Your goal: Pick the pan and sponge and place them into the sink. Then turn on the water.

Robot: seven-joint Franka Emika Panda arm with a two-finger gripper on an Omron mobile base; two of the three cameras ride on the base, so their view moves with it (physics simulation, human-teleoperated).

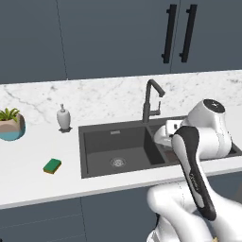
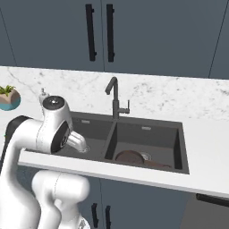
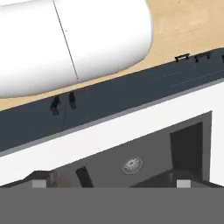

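Already the round, shallow, dark brown pan [image 2: 130,156] lies on the floor of the sink's right basin as the right base view shows it, close beside that basin's round silver drain, its thin dark handle pointing toward the basin's right end. The dark grey rectangular double-basin sink [image 1: 83,151] is set into the white counter [image 1: 38,182], with a centre divider between its basins. The small rectangular sponge [image 1: 52,165], green on top over a yellow layer, rests on the counter to the left of the sink, apart from the rim and nearer the counter's front edge. Behind the sink, at the divider, stands the tall dark metal gooseneck faucet [image 1: 151,99] with its side lever; no stream can be seen falling from its spout. A white soap dispenser bottle [image 1: 64,118] stands on the counter behind the sink's left corner, and a small green plant in a round pot [image 1: 10,125] sits further left.

The white arm bends over the front edge of the sink. In the hand view, the pincer [image 3: 111,183] looks down into a basin with its drain, and its two small dark fingertips [image 3: 40,183] stand wide apart with nothing between them.
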